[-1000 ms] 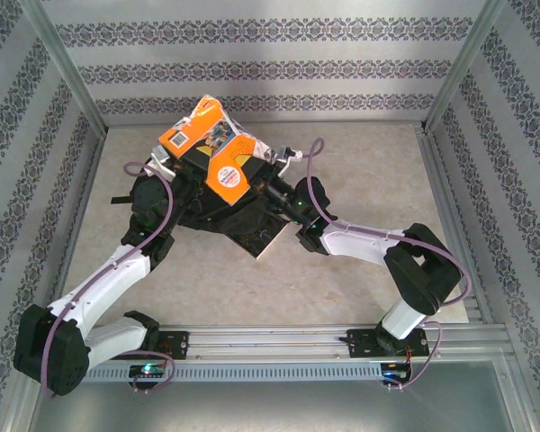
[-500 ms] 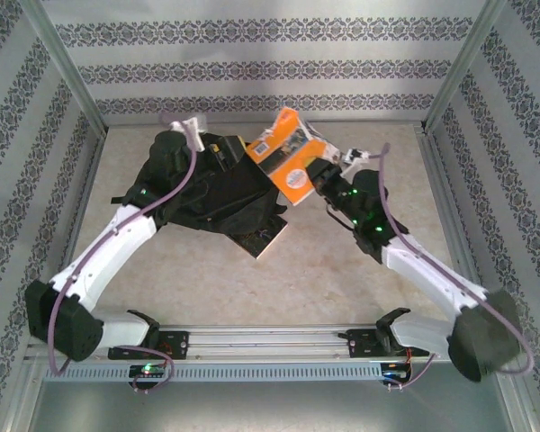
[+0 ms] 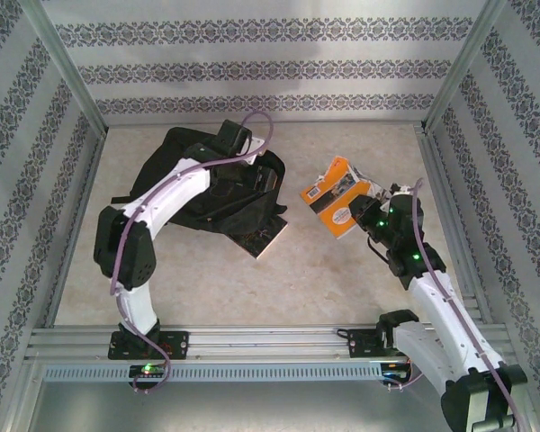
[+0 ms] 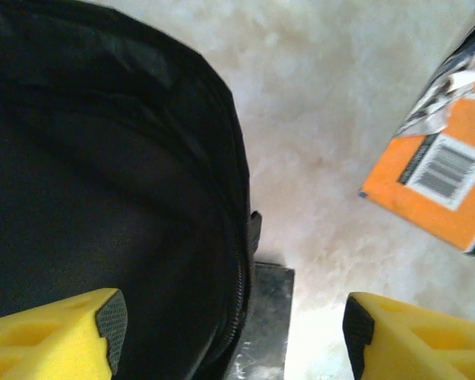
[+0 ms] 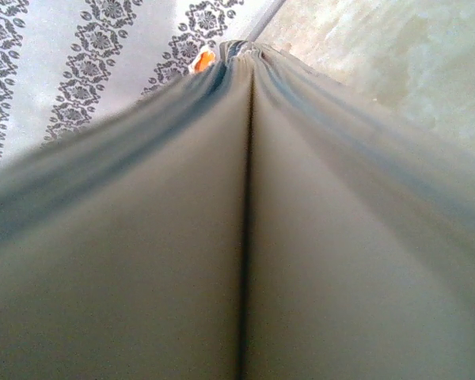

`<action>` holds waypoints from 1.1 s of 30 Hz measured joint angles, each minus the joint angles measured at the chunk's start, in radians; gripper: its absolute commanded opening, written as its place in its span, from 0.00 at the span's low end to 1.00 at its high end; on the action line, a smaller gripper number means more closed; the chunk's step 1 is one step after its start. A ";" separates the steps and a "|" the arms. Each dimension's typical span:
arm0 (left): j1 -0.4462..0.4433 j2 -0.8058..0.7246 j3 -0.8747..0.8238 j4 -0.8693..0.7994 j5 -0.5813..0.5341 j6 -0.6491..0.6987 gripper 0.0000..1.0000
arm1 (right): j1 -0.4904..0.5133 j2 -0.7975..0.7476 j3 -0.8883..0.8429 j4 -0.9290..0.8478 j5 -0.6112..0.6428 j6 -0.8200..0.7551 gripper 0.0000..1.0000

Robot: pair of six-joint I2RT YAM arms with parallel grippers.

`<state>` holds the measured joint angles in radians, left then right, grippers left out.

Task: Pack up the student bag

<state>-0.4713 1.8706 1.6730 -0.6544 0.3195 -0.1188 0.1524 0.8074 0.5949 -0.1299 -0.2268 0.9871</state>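
Patterned walls fence a pale marbled surface (image 3: 360, 297). The student bag (image 3: 225, 202) lies back-left, under the left pincer (image 4: 229, 336), whose jaws gape wide over its zipper edge. The right pincer (image 3: 367, 209) clamps an orange book (image 3: 335, 196) well to the right, with bare surface between.

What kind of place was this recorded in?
Probably a robot test cell: a tabletop boxed in by aluminium frame posts and patterned wall panels, with left arm and right arm bolted to a rail at its near edge.
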 measured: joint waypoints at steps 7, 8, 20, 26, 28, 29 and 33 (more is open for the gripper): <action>0.000 0.079 0.029 -0.053 0.008 0.056 0.63 | -0.046 -0.014 -0.039 -0.010 -0.049 0.000 0.00; 0.000 0.087 0.029 -0.055 0.012 0.058 0.62 | -0.046 -0.014 -0.042 -0.013 -0.053 0.000 0.00; 0.000 0.117 0.029 -0.057 0.023 0.061 0.09 | -0.046 0.011 -0.043 0.002 -0.090 0.000 0.00; 0.000 0.110 0.024 -0.048 0.008 0.051 0.00 | -0.045 0.021 -0.043 0.015 -0.109 0.000 0.00; 0.002 0.085 0.002 -0.030 0.001 0.039 0.00 | -0.034 0.028 -0.043 0.017 -0.108 0.000 0.00; 0.002 0.068 -0.013 -0.017 -0.003 0.033 0.00 | -0.026 0.031 -0.043 0.018 -0.108 -0.001 0.00; 0.018 -0.051 -0.091 0.061 0.001 -0.018 0.00 | 0.023 0.034 -0.040 0.018 -0.107 -0.021 0.00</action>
<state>-0.4534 1.8194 1.5818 -0.5934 0.3206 -0.1368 0.1757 0.8417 0.5545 -0.1120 -0.3340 0.9665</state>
